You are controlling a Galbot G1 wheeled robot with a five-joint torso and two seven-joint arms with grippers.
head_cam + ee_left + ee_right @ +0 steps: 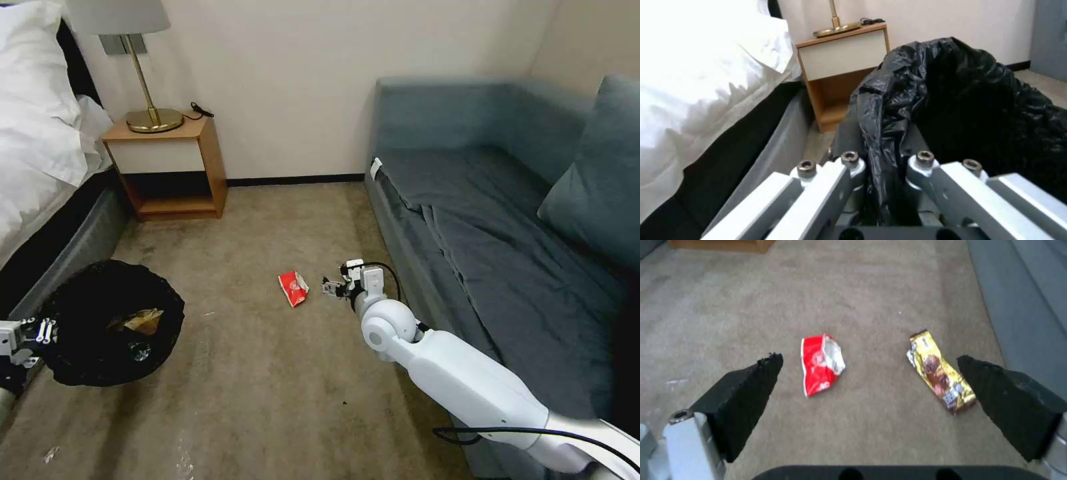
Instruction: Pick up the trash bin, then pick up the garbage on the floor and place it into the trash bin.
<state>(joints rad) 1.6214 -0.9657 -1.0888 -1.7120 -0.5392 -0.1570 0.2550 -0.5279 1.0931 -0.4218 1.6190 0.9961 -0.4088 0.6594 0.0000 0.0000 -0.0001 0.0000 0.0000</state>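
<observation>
A: From the head view, where's the trash bin (110,323)?

B: At about eight o'clock, low by the bed (47,153). The left gripper (37,331) has its jaws clamped on the rim at the bin's nine o'clock side. The left wrist view shows that closely: the fingers (849,163) pinch the black bag liner (951,100) between them.

A: Anything inside?

B: A crumpled brown piece (141,321) and something small and clear below it; I can't make that out.

A: And the right gripper (331,287)?

B: Above the carpet (267,373) near centre, jaws wide apart, holding nothing. The red snack packet (293,288) lies just at its nine o'clock.

A: Only one piece of garbage there?

B: The right wrist view adds a yellow-brown wrapper (942,373), beside the sofa (507,253). In the head view the arm covers that spot.
</observation>
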